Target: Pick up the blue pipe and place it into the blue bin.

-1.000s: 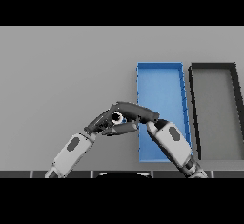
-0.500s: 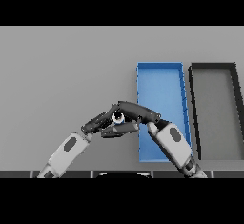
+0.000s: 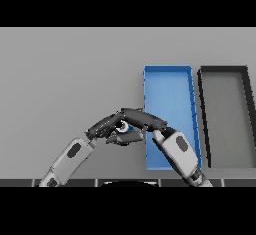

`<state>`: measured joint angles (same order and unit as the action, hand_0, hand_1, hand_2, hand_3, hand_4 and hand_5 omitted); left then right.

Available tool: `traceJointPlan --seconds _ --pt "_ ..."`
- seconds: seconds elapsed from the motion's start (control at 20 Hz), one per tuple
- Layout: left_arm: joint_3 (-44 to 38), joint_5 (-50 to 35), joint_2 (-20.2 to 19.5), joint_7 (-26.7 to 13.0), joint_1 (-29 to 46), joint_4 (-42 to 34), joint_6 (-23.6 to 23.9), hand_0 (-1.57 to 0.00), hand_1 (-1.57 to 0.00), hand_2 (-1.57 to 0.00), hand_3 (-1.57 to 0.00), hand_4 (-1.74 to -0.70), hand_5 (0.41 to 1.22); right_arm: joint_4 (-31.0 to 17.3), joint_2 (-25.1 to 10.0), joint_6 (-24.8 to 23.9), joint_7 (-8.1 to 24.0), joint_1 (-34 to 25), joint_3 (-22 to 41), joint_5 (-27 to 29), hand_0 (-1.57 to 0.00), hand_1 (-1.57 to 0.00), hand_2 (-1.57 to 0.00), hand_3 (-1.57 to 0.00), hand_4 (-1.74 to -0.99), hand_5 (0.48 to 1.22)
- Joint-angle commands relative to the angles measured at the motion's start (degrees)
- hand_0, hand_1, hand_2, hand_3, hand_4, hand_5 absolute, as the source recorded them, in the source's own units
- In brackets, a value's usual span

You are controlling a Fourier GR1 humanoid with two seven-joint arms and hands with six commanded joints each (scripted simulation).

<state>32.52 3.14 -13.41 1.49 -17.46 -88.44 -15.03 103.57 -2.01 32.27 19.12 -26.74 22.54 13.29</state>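
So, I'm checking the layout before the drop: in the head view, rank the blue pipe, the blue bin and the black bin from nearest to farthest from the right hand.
1. Blue pipe: right at the right hand, between it and the left hand, mostly hidden.
2. Blue bin: partly under the right hand, its left wall beneath the hand.
3. Black bin: farthest, right of the blue bin.

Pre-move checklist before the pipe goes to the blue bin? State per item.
1. Pipe held: blue pipe shows only as a small patch between the hands; both hands seem curled round it. Ok, hedged.
2. Left hand on the pipe: ok.
3. Right hand on the pipe: ok.
4. Pipe clear of the table: cannot tell.
5. Blue bin is open, with nothing seen inside: ok.
6. Pipe over the bin: not ok, it sits just left of the bin's left wall.
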Motion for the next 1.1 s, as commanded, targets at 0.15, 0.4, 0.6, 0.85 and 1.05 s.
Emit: traceJointPlan --seconds 0.15,0.4,0.6,0.85,1.05 --pt "-0.6 -2.2 0.7 -1.5 0.4 0.1 -0.7 -0.03 -0.02 -0.02 -0.02 -0.89 0.576 -1.0 1.1 0.3 0.6 -0.9 -2.0 1.1 -1.57 -1.57 -1.57 -1.57 -1.489 1.220" --pt "-0.5 -1.9 0.8 -3.3 1.4 0.2 0.1 -0.01 -0.01 -0.01 -0.01 -0.91 0.541 1.3 1.8 -1.6 8.0 -2.0 -4.6 10.0 -1.57 -1.57 -1.57 -1.57 -1.541 1.221" --pt "-0.3 -2.0 0.8 -4.6 1.0 0.0 -0.4 0.00 0.00 0.00 0.00 -0.92 0.507 1.8 -0.8 -9.2 15.6 -9.2 -8.9 21.0 -1.57 -1.57 -1.57 -1.57 -1.659 1.221" --pt "-0.1 -2.6 0.7 -5.3 1.7 -1.2 -0.7 0.00 0.00 0.00 0.00 -0.92 0.503 0.6 -10.8 -20.9 13.4 -23.5 -14.4 34.8 -1.57 -1.57 -1.57 -1.57 -1.714 1.134" --pt "0.2 -2.0 0.3 -4.2 2.0 -2.2 -0.4 0.00 0.00 0.00 0.00 -0.90 0.495 -6.1 -15.2 -25.9 11.7 -31.5 -19.9 31.8 -1.57 -1.57 -1.57 -1.57 -1.730 1.110"
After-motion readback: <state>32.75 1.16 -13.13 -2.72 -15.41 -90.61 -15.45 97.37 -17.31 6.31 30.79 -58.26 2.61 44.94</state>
